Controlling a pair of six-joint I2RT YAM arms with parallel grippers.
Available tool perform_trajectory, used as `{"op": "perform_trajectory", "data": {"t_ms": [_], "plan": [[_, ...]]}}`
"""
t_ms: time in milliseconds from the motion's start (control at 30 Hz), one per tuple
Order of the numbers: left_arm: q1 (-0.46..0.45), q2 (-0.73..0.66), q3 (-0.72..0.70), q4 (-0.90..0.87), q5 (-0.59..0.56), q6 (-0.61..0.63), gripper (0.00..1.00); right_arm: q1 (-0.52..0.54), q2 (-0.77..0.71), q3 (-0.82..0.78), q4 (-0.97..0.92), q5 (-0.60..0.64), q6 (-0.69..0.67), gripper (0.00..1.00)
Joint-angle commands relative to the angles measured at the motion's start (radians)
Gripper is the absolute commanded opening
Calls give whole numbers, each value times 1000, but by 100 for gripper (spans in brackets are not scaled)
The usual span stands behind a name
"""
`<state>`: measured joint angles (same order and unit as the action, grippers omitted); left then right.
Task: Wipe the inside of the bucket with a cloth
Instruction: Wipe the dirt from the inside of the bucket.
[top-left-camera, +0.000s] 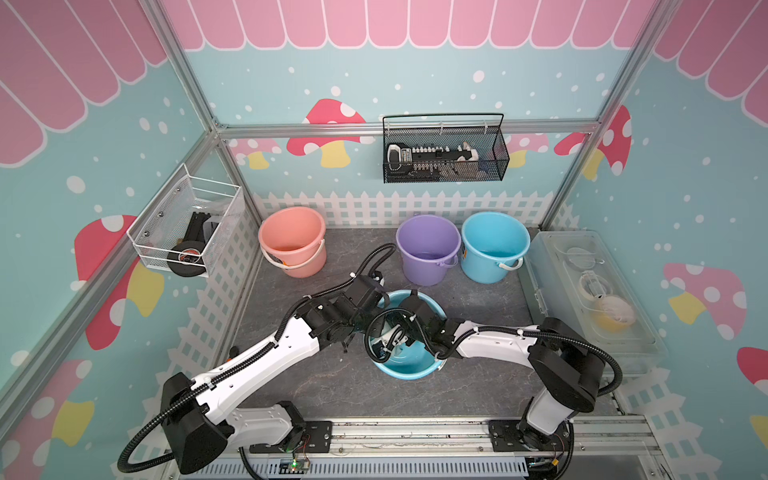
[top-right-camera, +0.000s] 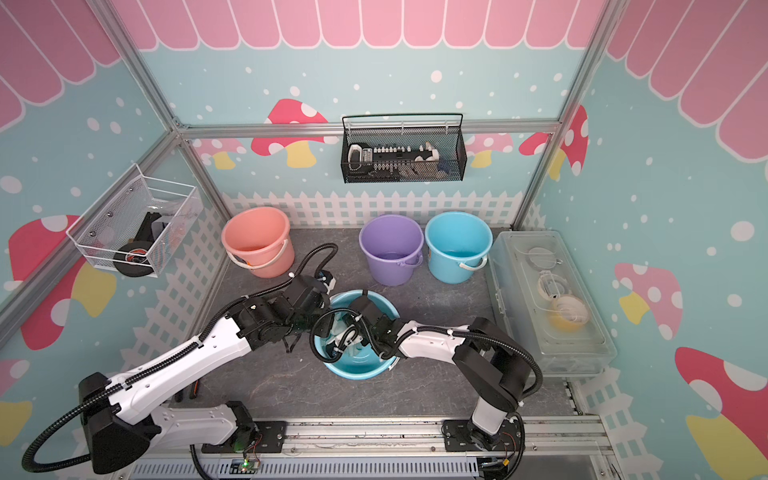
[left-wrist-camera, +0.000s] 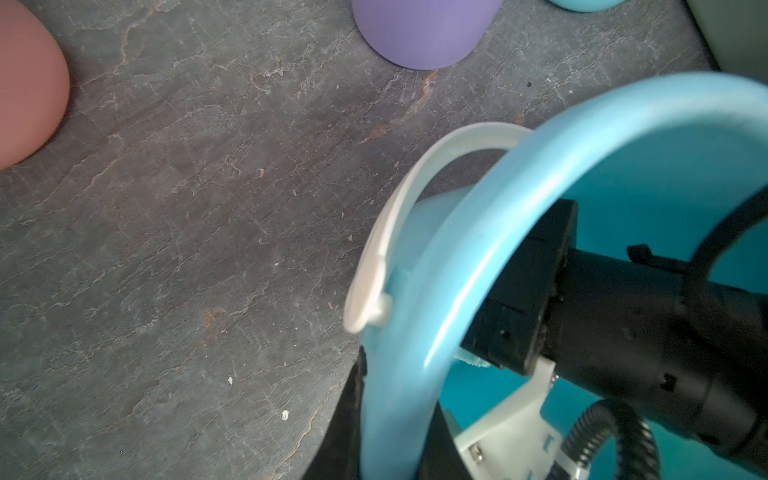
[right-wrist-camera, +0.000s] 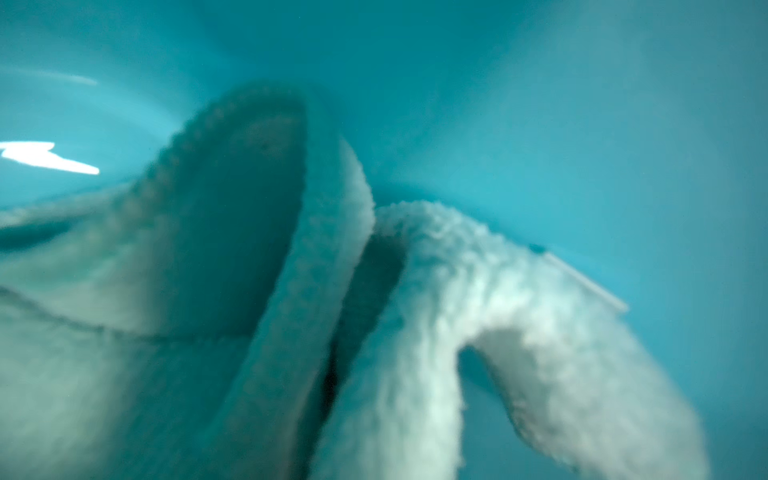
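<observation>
1. bracing is done. the left gripper (left-wrist-camera: 397, 401) has its jaws closed on the rim of the bucket (left-wrist-camera: 457, 266), with 1 finger outside the wall and 1 inside. this pins the upright blue tub with its mouth facing up.
2. cloth pick-up is done, as i judge it. the right gripper (left-wrist-camera: 500, 316) is deep inside the bucket, past the rim that the left jaws hold. its jaws are hidden by fabric but closed. the cloth (right-wrist-camera: 436, 274) bunches up directly ahead of them, so i take it they pinch it.
3. the cloth is inside the bucket, with its fluffy folds lying against the blue inner wall just beyond the right jaws. a scrap of it shows beside the gripper body in the left wrist view.
4. wiping is the step in hand. how much of the wall has been covered cannot be told, as no dirt or streaks show.
5. left to do, by my reckoning: sweep the rest of the wall and floor, draw the cloth out, then release the rim.
6. the pink bucket (top-left-camera: 291, 241) and the purple bucket (top-left-camera: 428, 249) stand upright, well beyond both sets of jaws.
</observation>
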<state>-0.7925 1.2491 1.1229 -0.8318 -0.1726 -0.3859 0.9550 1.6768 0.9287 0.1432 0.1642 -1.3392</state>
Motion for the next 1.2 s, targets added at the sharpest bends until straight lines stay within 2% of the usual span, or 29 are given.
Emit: {"op": "perform_trajectory", "data": {"t_ms": [0,167,333,533,900,1033,1167], "plan": [[-10,-11,-6,117,17,-46,0,28,-39,13,-122,99,-66,0],[-2,-4,-7,114,13,-52,0,31,-181,-15,-221,56,-31,0],[21,13,0,125,67,-45,0,33,-313,-50,-242,14,-34,0],[59,11,-4,144,133,-45,0,33,-415,-65,-216,40,-121,0],[97,-12,-19,152,199,-21,0,33,-458,-34,20,129,-383,0],[98,-16,-23,157,211,-22,0,33,-437,-16,73,105,-426,0],[97,-24,-25,161,216,-24,0,32,-382,-1,31,95,-405,0]]}}
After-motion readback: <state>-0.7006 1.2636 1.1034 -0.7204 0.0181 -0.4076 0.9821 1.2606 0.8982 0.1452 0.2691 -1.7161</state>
